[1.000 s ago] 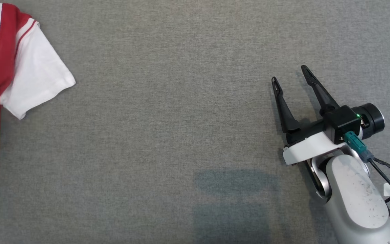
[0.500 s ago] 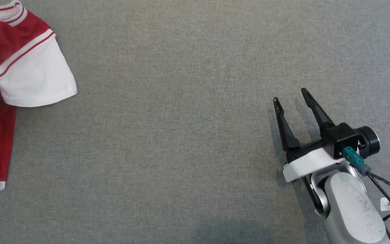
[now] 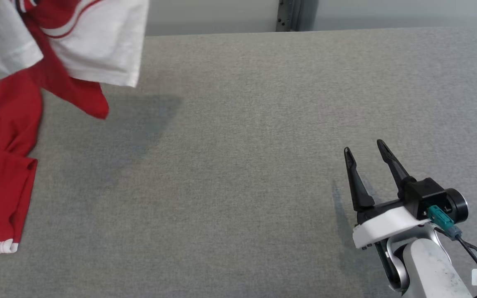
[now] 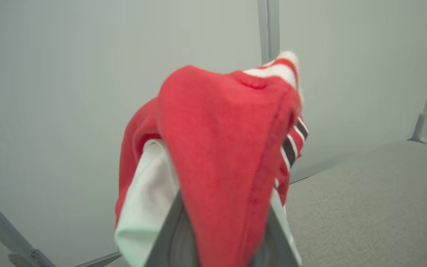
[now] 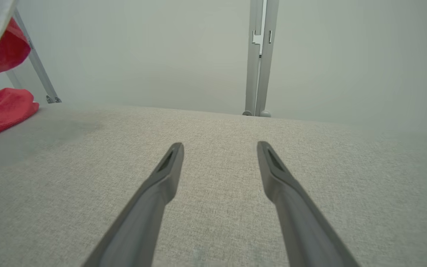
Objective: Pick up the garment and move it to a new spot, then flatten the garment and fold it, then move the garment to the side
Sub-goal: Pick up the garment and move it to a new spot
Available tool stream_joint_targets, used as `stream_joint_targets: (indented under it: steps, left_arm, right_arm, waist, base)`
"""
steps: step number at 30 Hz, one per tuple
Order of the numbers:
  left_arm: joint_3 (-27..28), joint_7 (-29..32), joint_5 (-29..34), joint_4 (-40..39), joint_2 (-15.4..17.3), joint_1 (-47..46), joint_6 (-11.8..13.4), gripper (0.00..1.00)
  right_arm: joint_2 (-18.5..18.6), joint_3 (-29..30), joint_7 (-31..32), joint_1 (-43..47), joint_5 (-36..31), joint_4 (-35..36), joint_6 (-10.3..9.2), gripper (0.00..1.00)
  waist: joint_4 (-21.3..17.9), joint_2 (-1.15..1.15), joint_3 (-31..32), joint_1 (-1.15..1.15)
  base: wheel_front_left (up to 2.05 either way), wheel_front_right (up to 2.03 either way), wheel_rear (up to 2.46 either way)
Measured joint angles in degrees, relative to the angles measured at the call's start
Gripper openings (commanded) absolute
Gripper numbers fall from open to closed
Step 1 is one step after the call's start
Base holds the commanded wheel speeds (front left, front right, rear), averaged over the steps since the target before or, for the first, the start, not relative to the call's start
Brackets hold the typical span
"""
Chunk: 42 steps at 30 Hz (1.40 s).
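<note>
left gripper [image 4: 224, 226], fingers pinched shut on a bunch of the red-and-white garment [image 3: 93, 54], which hangs over the left side of the table [image 3: 238, 165], hem trailing on it, likely for carrying to a new spot. right gripper [image 3: 364, 147] lies spread wide, empty, well apart.

The right end effector [image 3: 364, 147] sits low over the near right part of the worktop [image 3: 238, 186]. Its two dark fingers are spread wide and empty, pointing toward the far edge, with the pale forearm [image 3: 433, 269] behind. The left end effector [image 4: 224, 237] hangs high, fingers pinched on the garment [image 4: 217, 148].
</note>
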<state>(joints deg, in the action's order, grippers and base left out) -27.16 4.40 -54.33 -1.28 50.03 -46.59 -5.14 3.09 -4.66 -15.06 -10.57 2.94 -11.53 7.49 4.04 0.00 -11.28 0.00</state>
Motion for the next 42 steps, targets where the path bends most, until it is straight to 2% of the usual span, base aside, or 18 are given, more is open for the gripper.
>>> stream_joint_targets:
  steps: [5,8,13,16,19,25,29,30,31,32,38,42]
  left_arm:
    - [-0.97,2.87,-4.97,-11.69,-2.0,4.57,3.57,0.0]
    - [-3.31,4.14,-5.27,-17.29,-2.98,7.86,5.64,0.0]
    - [-10.18,5.26,-2.26,-18.58,-6.99,12.08,7.93,0.0]
    - [-15.34,6.71,-1.57,-14.77,-10.32,14.34,7.61,0.0]
    - [-19.85,8.06,0.57,-8.48,-12.62,14.74,5.22,0.0]
    - [-23.32,6.42,1.87,9.23,-18.91,12.22,0.93,0.0]
    - [-24.27,2.21,2.48,21.25,-22.5,10.9,-0.78,0.0]
    - [-24.24,0.59,2.8,23.6,-23.39,10.6,-0.92,0.15]
    - [-24.32,-1.12,3.72,25.61,-24.05,10.14,-0.99,0.47]
    - [-24.57,-2.79,4.66,27.25,-24.55,9.61,-1.22,1.0]
    - [-24.29,-12.7,7.39,32.75,-26.15,9.31,-1.21,1.0]
    - [-21.82,-17.96,8.87,29.2,-25.53,11.46,2.61,1.0]
  right_arm:
    - [-0.13,0.45,0.0,1.21,0.51,0.79,0.0,1.0]
    - [-0.15,0.19,0.0,1.59,1.42,1.23,0.0,1.0]
    - [-0.2,-0.12,0.0,2.23,3.14,1.85,0.0,1.0]
    - [-0.19,-0.49,0.0,2.82,3.89,2.09,0.0,1.0]
    - [-0.18,-0.96,0.0,3.61,4.55,2.15,0.0,1.0]
    - [-0.13,-0.99,0.0,5.32,6.01,2.47,0.0,1.0]
    - [-0.21,-1.96,0.0,5.57,6.45,2.44,0.0,1.0]
    - [-0.2,-1.91,0.0,5.59,6.48,2.46,0.0,1.0]
    - [-0.19,-1.89,0.0,5.61,6.53,2.48,0.0,1.0]
    - [-0.19,-1.81,0.0,5.62,6.53,2.46,0.0,1.0]
    - [-0.23,-0.93,0.0,5.81,4.61,2.65,0.0,1.0]
    - [-0.24,0.65,0.0,7.0,2.71,3.05,0.0,1.0]
  waist:
    - [-3.7,0.0,1.47,0.0]
    - [-6.57,0.0,1.78,0.0]
    - [-12.07,0.0,1.55,0.0]
    - [-15.49,0.0,1.28,0.0]
    - [-19.13,0.0,0.93,0.0]
    - [-25.49,0.0,-0.08,0.0]
    - [-28.56,0.0,-0.81,0.0]
    - [-29.17,0.0,-0.97,0.0]
    - [-29.66,0.0,-1.11,0.0]
    - [-30.04,0.0,-1.22,0.0]
    - [-29.55,0.0,-0.9,0.0]
    - [-27.77,0.0,0.08,0.0]
  base:
    - [0.0,0.0,0.0]
    - [0.0,0.0,0.0]
    - [0.0,0.0,0.0]
    - [0.0,0.0,0.0]
    - [0.0,0.0,0.0]
    - [0.0,0.0,0.0]
    - [0.0,0.0,0.0]
    - [0.0,0.0,0.0]
    - [0.0,0.0,0.0]
    - [0.0,0.0,0.0]
    - [0.0,0.0,0.0]
    - [0.0,0.0,0.0]
